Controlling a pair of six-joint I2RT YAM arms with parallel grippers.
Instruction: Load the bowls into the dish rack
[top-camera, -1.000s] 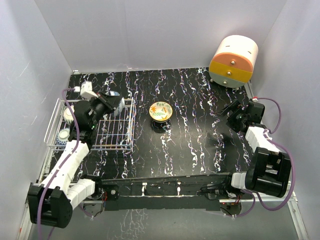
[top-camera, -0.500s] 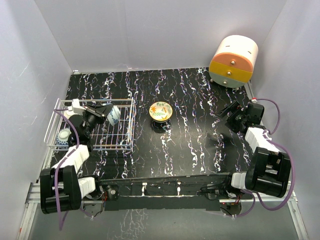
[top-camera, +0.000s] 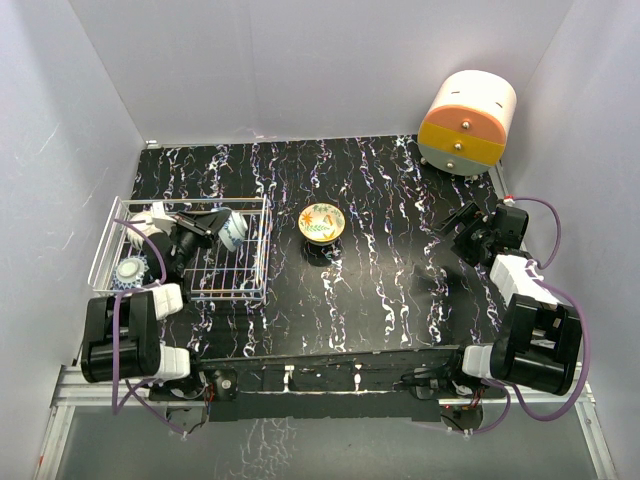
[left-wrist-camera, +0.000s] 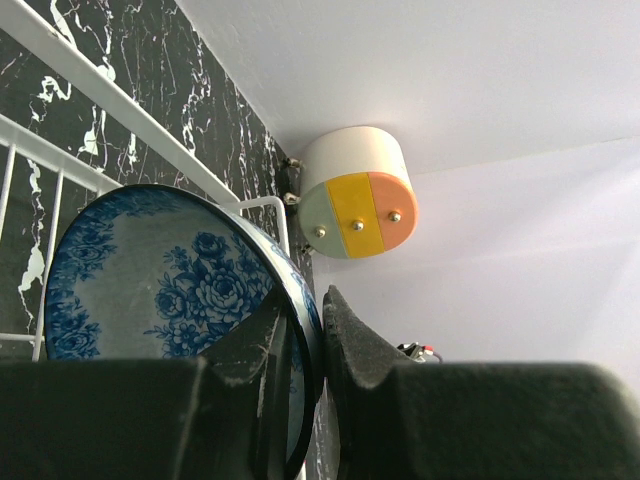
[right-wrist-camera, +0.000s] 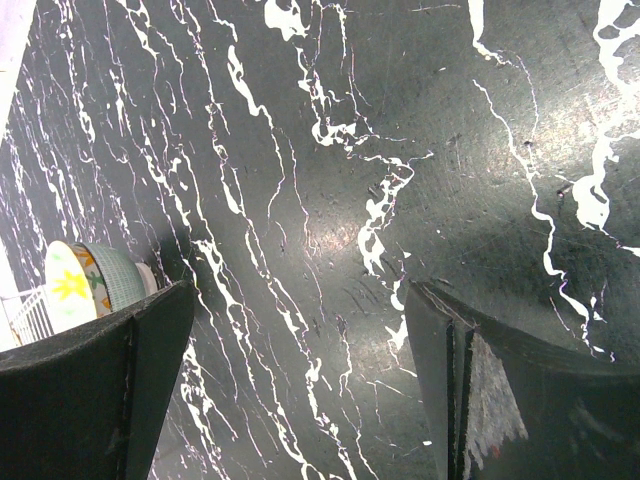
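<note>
My left gripper (top-camera: 216, 227) is shut on the rim of a blue floral bowl (top-camera: 231, 231), held on edge over the far part of the white wire dish rack (top-camera: 262, 262). In the left wrist view the fingers (left-wrist-camera: 345, 345) pinch the rim of that blue floral bowl (left-wrist-camera: 150, 275), with the dish rack wires (left-wrist-camera: 70, 55) behind it. Another blue-and-white bowl (top-camera: 129, 270) sits in the rack's left side. A yellow floral bowl (top-camera: 322, 222) stands on the table right of the rack; it shows as the yellow floral bowl (right-wrist-camera: 80, 288) in the right wrist view. My right gripper (top-camera: 464, 231) hovers open over bare table, the right gripper (right-wrist-camera: 300, 370) holding nothing.
A cream-and-orange cylindrical drawer unit (top-camera: 467, 122) stands at the far right corner, also seen as the drawer unit (left-wrist-camera: 358, 205) from the left wrist. White walls enclose the black marbled table (top-camera: 380, 270) on three sides.
The left arm has folded back toward the near left, carrying the blue bowl down and nearer into the rack. The right arm has not moved.
</note>
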